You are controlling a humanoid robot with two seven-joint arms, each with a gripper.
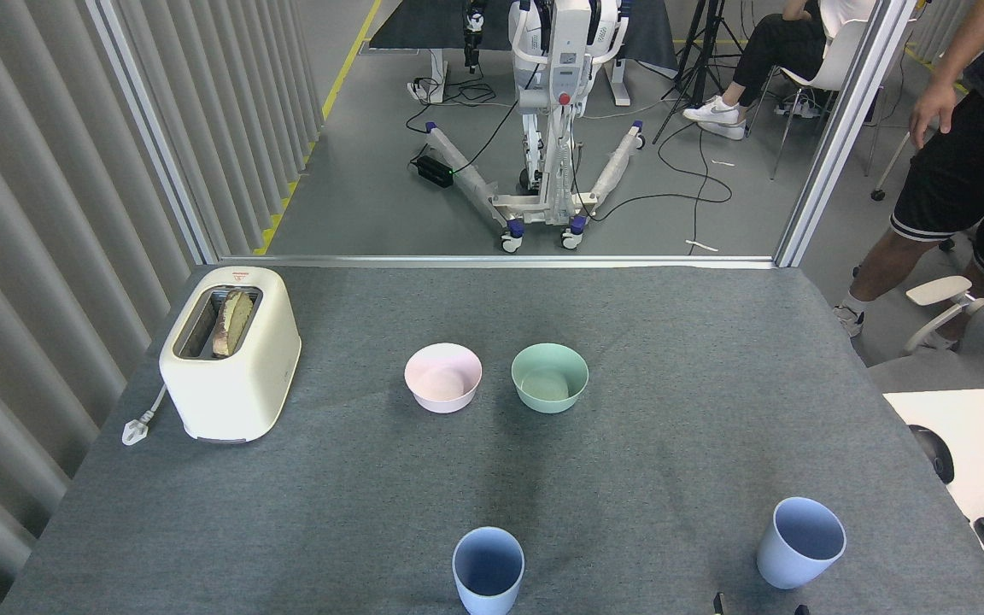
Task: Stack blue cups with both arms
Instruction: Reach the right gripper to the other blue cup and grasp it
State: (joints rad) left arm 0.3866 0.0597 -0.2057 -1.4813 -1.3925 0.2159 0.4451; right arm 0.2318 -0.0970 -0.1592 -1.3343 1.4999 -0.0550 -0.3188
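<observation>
Our bench (680,359), covered in grey cloth, fills the lower part of the head view; beyond its far edge lies a grey floor where a white wheeled stand (556,128) trails cables, and a person (962,162) in dark shorts stands off the bench's right corner. On the bench itself the largest thing is the cream toaster (231,363) at the left, with a slice of bread in its slot; near the middle the pink bowl (443,377) and the mint-green bowl (549,377) sit just beside each other, apart. Closest to us are the two blue cups; the near cup (489,570) stands upright at the bottom centre, partly cut by the frame edge, and the right cup (800,542) stands well apart from it toward the right, mouth up; both are empty and neither is nested in the other.

We judge that the task has barely started; this looks like the reach before the first grasp. Of our right gripper (757,605) only two dark tips show at the bottom edge, just below the right cup, so we cannot tell whether its fingers are spread or closed; our left gripper is out of sight. The next move calls for bringing that gripper up around the right cup's wall, closing gently on the tapered plastic, and having the other arm steady the near cup so one can be lowered squarely into the other.
</observation>
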